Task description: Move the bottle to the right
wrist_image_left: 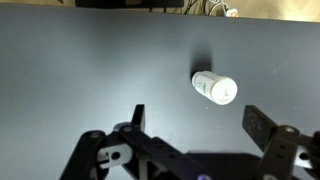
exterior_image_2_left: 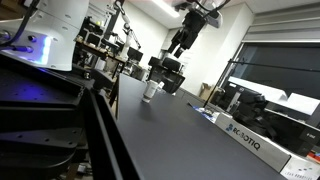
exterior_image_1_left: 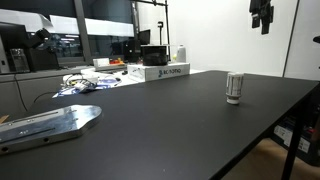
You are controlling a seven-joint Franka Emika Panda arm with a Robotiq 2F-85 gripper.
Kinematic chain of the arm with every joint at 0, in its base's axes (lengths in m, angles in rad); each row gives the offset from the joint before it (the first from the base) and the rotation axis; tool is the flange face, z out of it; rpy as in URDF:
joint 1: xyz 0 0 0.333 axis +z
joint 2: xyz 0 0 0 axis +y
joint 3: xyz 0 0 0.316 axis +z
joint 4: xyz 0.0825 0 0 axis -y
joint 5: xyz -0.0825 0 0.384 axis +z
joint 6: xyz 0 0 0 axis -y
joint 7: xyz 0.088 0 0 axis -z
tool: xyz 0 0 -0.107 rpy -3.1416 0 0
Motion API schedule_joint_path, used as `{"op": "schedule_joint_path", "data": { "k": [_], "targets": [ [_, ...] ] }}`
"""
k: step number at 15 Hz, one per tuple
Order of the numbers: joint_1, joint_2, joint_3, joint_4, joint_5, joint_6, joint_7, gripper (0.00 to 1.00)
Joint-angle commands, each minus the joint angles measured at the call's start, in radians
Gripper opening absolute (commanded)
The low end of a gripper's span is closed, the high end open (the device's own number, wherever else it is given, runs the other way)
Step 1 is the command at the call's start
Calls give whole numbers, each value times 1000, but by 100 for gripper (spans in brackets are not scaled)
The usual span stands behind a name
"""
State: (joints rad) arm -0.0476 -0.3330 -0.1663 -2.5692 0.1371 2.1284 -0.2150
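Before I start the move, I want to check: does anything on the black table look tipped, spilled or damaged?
Nothing stands out. The bottle stands upright on the table, with no spill around it.

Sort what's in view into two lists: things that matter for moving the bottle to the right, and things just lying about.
For the job:
bottle, upright on the black table
hand, open, high over the table, holding nothing

Lying about:
white box
metal plate
tangle of cables near the far edge
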Motion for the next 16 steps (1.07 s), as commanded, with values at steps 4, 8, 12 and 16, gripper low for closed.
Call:
{"op": "schedule_joint_path", "data": {
  "k": [4,8,12,16],
  "targets": [
    [16,42,79,-177,-4,286,41,100],
    [55,79,109,-238,10,393,30,100],
    [99,164,149,-214,6,497,32,100],
    [134,239,194,-214,-10,600,44,100]
  ]
}}
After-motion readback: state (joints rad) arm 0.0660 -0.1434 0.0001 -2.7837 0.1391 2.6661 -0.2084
